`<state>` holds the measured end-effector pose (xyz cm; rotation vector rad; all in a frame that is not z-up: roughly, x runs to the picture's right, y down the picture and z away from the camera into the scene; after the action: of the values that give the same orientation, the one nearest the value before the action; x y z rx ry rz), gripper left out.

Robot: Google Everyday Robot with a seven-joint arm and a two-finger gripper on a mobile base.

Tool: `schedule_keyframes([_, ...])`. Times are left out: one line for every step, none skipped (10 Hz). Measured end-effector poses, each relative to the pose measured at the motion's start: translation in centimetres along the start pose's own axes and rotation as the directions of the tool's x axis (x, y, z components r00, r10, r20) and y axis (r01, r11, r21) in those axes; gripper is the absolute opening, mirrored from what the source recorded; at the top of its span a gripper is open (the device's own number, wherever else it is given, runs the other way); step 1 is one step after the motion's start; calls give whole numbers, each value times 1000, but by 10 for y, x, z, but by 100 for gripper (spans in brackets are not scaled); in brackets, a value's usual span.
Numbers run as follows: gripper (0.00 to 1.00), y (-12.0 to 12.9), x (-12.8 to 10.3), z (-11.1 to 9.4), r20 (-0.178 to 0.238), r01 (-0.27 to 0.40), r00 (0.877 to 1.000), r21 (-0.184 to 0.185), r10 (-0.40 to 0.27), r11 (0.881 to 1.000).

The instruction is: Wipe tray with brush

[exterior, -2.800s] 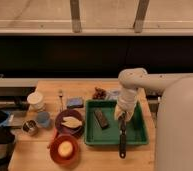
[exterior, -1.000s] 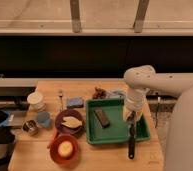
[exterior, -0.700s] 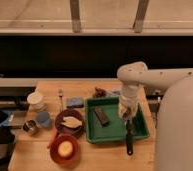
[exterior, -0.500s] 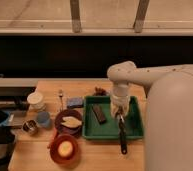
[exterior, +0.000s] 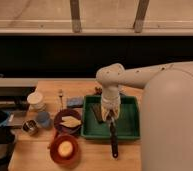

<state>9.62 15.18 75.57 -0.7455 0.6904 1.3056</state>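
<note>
**Gripper clamping the brush above the green tray**

Camera view: The gripper (exterior: pixel 110 116) is hanging at the end of the white arm (exterior: pixel 111 82), pointing down over the middle of the tray (exterior: pixel 129 129). Its fingers are closing tight on the upper end of the brush (exterior: pixel 113 141), so the brush is being held. Which end of the brush sits inside the grip cannot be told.

From the gripper the black handle is slanting towards the camera. It is crossing the tray's near rim, and its free end is lying over the wooden table (exterior: pixel 90 160), well in front of the gripper.

The tray is lying directly beneath the gripper and spreading out to both sides of it. Just to the picture-left of the gripper, inside the tray, a dark brown block (exterior: pixel 97 112) is lying.

Further to the picture-left, outside the tray, a blue sponge (exterior: pixel 75 102) is sitting just beside the tray's far corner. A dark plate (exterior: pixel 68 122) carrying a pale leaf-shaped item is touching or nearly touching the tray's left wall.

In front of that plate, a red bowl (exterior: pixel 65 148) is holding something yellow. A white cup (exterior: pixel 36 99), a blue cup (exterior: pixel 42 119) and a small metal tin (exterior: pixel 30 127) are standing well apart from the gripper, near the table's left edge.

The robot's pale body (exterior: pixel 172 125) is filling the picture-right side.
</note>
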Motion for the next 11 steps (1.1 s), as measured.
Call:
schedule_keyframes([0,-10,11,-3,7,-12,1000,5,12,1000])
schedule_keyframes([0,-25,22,-8,18,-29,999,12,29,999])
schedule_keyframes([0,-41,32,-14,28,-50,998,18,50,999])
schedule_keyframes([0,-57,38,-18,36,-62,997,24,61,998])
schedule_keyframes([0,-74,43,-23,45,-75,996,33,74,997])
schedule_keyframes([0,-80,44,-28,51,-83,995,36,81,996])
schedule_keyframes([0,-86,41,-33,60,-92,994,43,89,995])
schedule_keyframes([0,-87,36,-39,70,-87,994,52,83,995])
schedule_keyframes([0,-83,29,-44,76,-73,995,63,68,995])
schedule_keyframes([0,-73,21,-47,76,-50,996,68,45,996])
schedule_keyframes([0,-58,12,-48,73,-26,997,71,21,997])
